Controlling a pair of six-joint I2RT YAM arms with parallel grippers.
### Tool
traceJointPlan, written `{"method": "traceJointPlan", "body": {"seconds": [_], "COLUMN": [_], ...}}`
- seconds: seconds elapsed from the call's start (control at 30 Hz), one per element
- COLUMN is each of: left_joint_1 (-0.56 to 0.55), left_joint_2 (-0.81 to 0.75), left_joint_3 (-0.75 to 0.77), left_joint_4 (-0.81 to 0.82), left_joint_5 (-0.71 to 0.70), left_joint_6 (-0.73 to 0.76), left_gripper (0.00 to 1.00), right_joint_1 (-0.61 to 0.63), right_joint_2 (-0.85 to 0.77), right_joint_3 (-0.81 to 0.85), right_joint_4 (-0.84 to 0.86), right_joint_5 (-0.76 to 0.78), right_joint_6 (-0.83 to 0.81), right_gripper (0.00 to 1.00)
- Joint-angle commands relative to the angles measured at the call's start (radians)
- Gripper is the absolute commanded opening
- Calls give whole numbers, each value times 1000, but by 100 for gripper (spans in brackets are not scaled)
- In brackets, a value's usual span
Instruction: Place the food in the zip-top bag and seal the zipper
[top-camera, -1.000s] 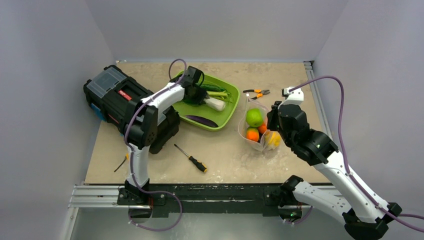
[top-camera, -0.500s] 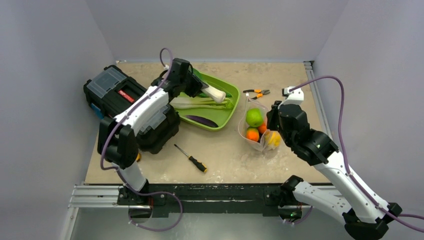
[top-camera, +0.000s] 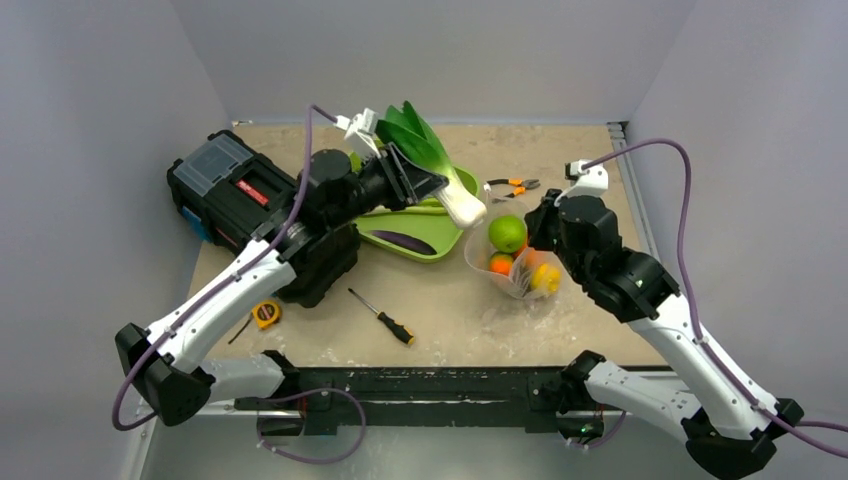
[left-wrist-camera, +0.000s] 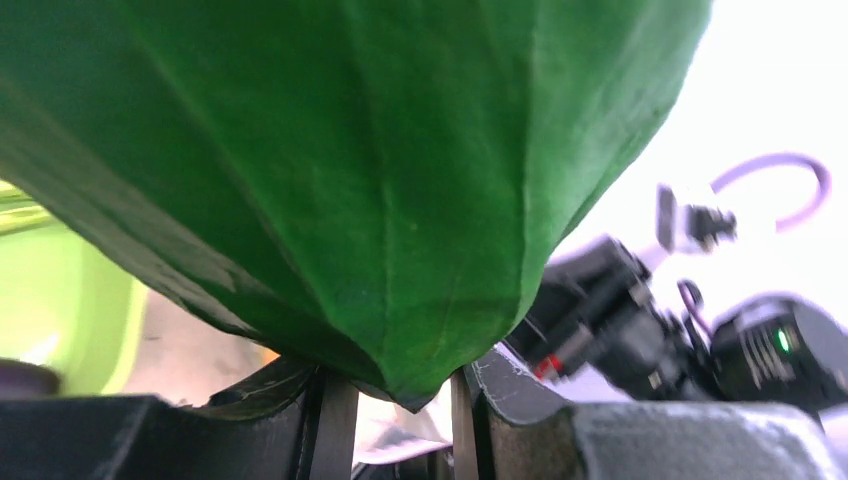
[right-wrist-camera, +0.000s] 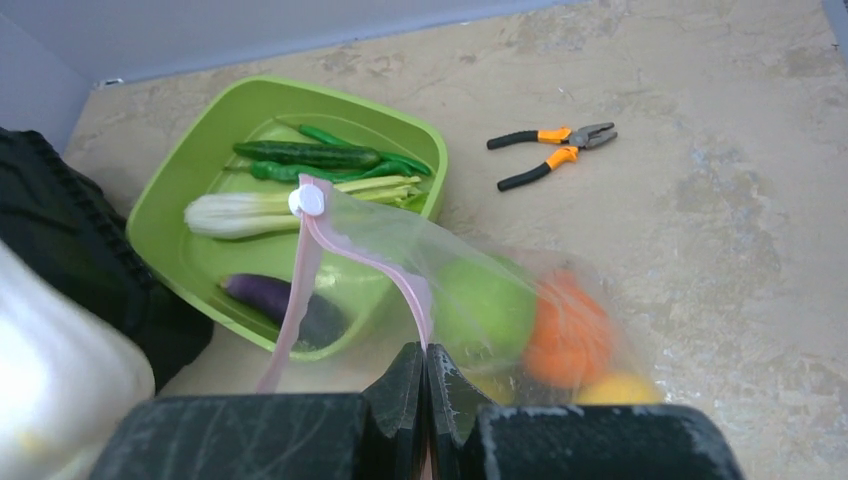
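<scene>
My left gripper is shut on a large bok choy with broad green leaves and holds it in the air, its white stem end just left of the zip-top bag. In the left wrist view the leaf fills the frame above my fingers. My right gripper is shut on the bag's edge beside the pink zipper, holding the mouth open. A green fruit, an orange and a lemon lie in the bag.
The lime-green tray holds a bunch of celery, green pods and an eggplant. Pliers lie behind the bag. A black toolbox, a tape measure and a screwdriver are to the left.
My left gripper has lifted the bok choy out of the tray and swung it right, up to the bag. The right gripper has raised the bag's mouth slightly.
</scene>
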Motion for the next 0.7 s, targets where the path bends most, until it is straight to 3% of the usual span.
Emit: {"method": "traceJointPlan", "body": {"seconds": [0.0,0.1,0.5,0.67], "left_joint_1": [-119,-195,-308,-337], "left_joint_2": [-29,-24,87,115], "left_joint_3": [-53,-46,-40,-62], "left_joint_4": [219,229,272,316], "left_joint_5": [-11,-75,-281,-296], "left_joint_6": [141,227,428,423], "left_gripper": [0,0,0,0], "right_joint_1": [-2,-2,-2,-3], "right_joint_2": [-4,-11,-34,-27], "right_joint_3": [84,87,71,78], "right_joint_4": [26,25,21,21], "right_joint_5": [-22,-31,-47,-50], "right_joint_6": [44,58,93,90], "right_gripper": [0,0,0,0]}}
